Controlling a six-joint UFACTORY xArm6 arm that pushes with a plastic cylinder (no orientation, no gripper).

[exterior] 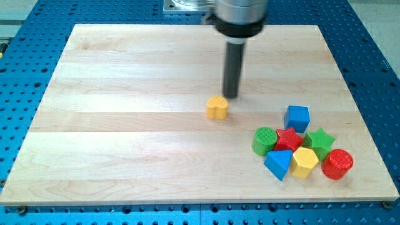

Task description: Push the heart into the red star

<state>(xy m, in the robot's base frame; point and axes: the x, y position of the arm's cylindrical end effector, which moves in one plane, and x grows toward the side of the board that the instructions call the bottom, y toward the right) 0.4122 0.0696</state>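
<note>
The yellow-orange heart (217, 107) lies near the middle of the wooden board. The red star (288, 139) sits in a cluster of blocks at the view's lower right, well apart from the heart. My tip (230, 97) is just above and to the right of the heart, very close to it; whether it touches cannot be told.
Around the red star: a blue cube (297, 118) above it, a green cylinder (264, 140) to its left, a green star (320, 141) to its right, a blue triangle (278, 164), a yellow hexagon (304, 162) and a red cylinder (337, 164) below. The board (125, 125) lies on a blue perforated table.
</note>
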